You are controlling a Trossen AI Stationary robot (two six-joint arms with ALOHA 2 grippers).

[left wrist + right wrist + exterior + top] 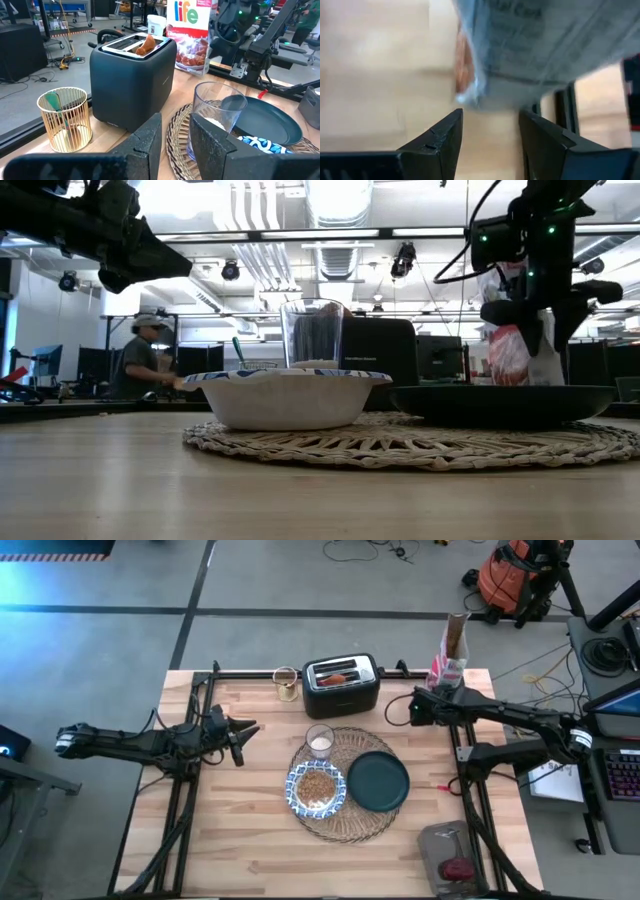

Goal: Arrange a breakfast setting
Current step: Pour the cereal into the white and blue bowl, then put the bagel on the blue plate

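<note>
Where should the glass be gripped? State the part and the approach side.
Probably grip the small clear glass across its upright wall, below the rim, coming level from the side of the left gripper: that flank is bare, while the toaster, bowl and plate crowd the others.

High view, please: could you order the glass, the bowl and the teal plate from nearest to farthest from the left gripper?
From the left gripper, open at the table's left:
1. Glass, level with it, at the placemat's back edge.
2. Bowl, on the placemat's front left.
3. Teal plate, on the placemat's right.
</note>
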